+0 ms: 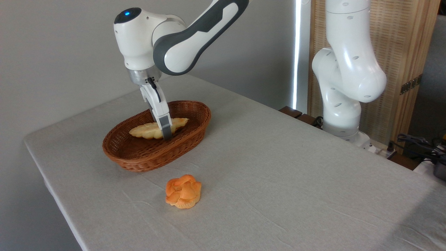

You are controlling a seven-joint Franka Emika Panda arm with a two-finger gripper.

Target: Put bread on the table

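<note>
Gripper (165, 131) is down inside the brown oval wicker basket (139, 158), fingers pointing downward and slightly tilted. The near finger (166, 128) crosses in front of the bread (148, 130) right of its middle; the far finger is hidden behind it, so how far the jaws are parted, and whether they have hold of the loaf, cannot be told from this view.

Bread — long, pale golden, scalloped edges — lies in the rear half of the basket, its pointed right end (184, 120) close to the far rim. Basket sits on the table (278, 167), toward the back left.

An orange flower-shaped muffin (183, 191) stands on the cloth in front of the basket, apart from it. The arm's base (343, 118) is mounted at the table's right rear edge.
</note>
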